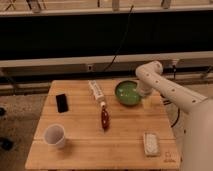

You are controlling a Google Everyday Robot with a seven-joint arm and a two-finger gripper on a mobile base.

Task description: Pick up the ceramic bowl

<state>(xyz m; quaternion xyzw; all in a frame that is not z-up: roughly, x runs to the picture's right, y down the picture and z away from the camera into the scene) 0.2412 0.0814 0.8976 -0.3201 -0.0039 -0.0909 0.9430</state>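
Camera view: ceramic bowl [127,93], glossy green and shallow, sitting upright on the wooden table [85,152], apparently with nothing in it. At the bowl's right rim, the gripper [143,95], hanging nose-down from the white arm [170,92]; touching the rim or just shy of it, cannot tell which. Cannot tell either how far open the gripper is, or whether it has hold of anything. Judged not yet lifted, going by the bowl lying flat on the wood. Step in hand, by that reading: getting a grip on the right wall of the bowl. To do it well: straddle the rim, one side of the tool inside the bowl and the other outside. Sink low enough to bite on the wall rather than the lip alone, and close firmly, since the glaze looks slippery. Then lift straight up and keep the bowl level; a one-sided hold on a wide dish is likely to let it tip. Avoid shoving the bowl leftward. Just left of the bowl, a white tube [95,90], lying flat. Left of the bowl and nearer the camera, a dark red bottle [104,118] on its side. Well left of the bowl, a black phone [62,103]. Far from the bowl toward the near left, a white cup [54,136]. Straight toward the camera from the bowl's right side, a small white packet [150,143].
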